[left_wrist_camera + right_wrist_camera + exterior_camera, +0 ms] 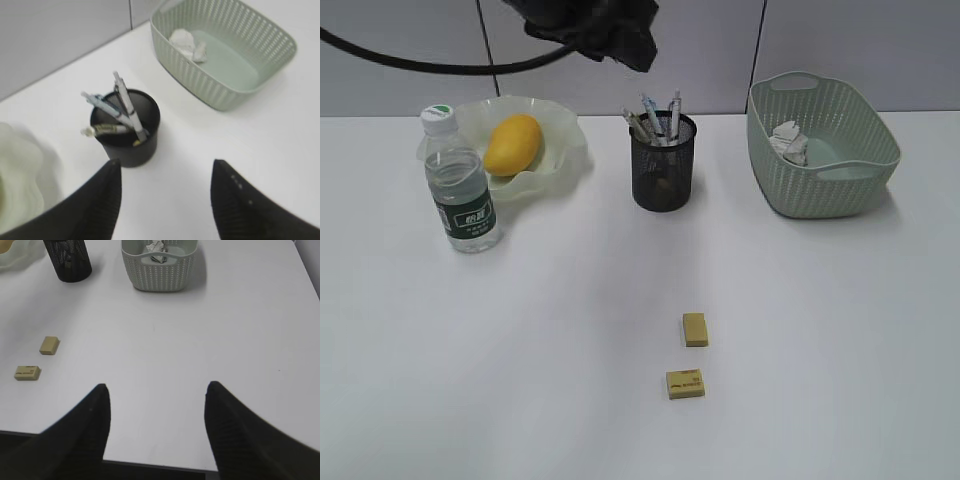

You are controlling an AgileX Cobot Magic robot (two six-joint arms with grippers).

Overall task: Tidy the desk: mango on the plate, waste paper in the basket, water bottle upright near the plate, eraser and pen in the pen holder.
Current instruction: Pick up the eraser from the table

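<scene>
Erasers (pixel 695 329) number two on desk (pixel 520 350); one mango (pixel 512 143), one basket (pixel 820 145).

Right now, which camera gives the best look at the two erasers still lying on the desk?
The exterior view: both erasers lie in the open on the desk, one close behind the other, unobstructed. The right wrist view shows them small, near its left edge. The left wrist view misses them entirely.

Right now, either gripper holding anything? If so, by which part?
Nothing held. The left gripper hangs open above the pen holder, the right gripper open over bare desk. Both erasers lie untouched.
</scene>
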